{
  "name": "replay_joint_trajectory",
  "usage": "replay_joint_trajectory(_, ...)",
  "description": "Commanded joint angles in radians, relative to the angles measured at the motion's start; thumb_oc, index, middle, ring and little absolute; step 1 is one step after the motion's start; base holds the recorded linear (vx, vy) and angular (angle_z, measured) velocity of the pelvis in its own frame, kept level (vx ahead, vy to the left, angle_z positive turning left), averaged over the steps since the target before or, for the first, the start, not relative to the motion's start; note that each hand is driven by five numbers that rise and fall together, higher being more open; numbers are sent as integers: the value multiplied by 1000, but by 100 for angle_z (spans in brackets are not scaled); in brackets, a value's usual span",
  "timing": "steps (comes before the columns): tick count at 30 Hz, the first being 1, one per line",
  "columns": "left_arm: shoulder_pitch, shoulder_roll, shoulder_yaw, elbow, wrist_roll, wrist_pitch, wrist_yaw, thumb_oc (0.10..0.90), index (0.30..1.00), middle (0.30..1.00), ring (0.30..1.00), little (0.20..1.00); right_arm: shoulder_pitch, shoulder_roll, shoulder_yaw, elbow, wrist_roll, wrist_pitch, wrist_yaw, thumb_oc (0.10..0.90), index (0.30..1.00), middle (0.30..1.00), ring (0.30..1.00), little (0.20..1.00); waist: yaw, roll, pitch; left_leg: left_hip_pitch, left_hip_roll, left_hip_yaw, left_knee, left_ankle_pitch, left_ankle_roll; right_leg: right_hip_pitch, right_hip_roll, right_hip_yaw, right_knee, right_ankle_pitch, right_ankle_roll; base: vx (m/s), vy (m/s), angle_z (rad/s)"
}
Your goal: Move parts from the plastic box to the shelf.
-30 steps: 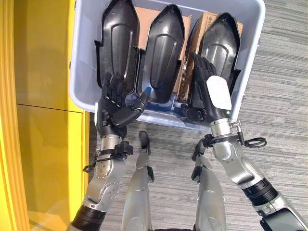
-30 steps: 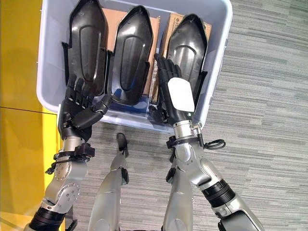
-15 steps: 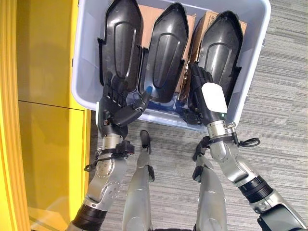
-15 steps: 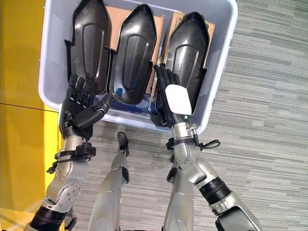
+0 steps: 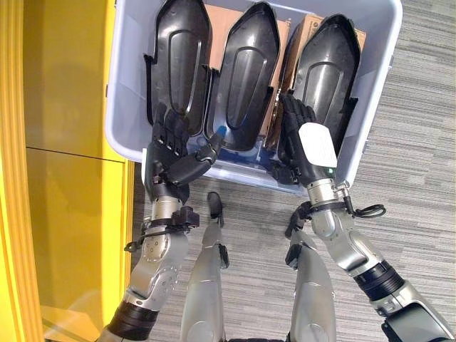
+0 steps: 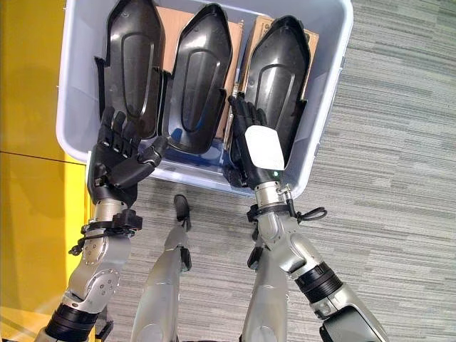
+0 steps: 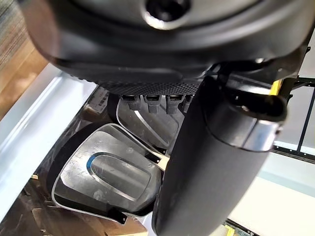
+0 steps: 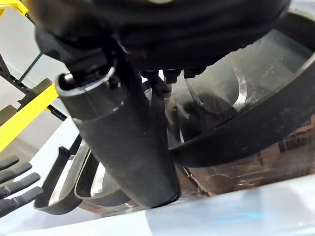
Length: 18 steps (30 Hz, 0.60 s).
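At twelve o'clock ahead, three black parts stand in the plastic box [image 5: 377,85]. My right hand [image 5: 303,142] rests straight-fingered against the right part [image 5: 326,71]; my left hand [image 5: 171,153], fingers spread, stays still at the left part's near end. I should curl both thumbs round the near edges before lifting.
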Motion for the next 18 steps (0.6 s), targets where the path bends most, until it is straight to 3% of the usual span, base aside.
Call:
replay_joint_trajectory(1,-10,16,23,-135,65,-103,-13,900,1000,1000,1000,1000,-28,-12,1,-80,-51,-51,-33,900,1000,1000,1000,1000,-3,-22,-15,37,0,25,112,-177,-20,76,10,64,-54,-25,34,0,0,0)
replay_joint_trajectory(18,-14,19,27,-137,76,-100,-18,900,1000,1000,1000,1000,51,-80,-81,-134,-140,-36,-76,900,1000,1000,1000,1000,-16,-28,-15,39,-1,29,115,-179,-21,74,11,72,-54,-25,35,0,0,0)
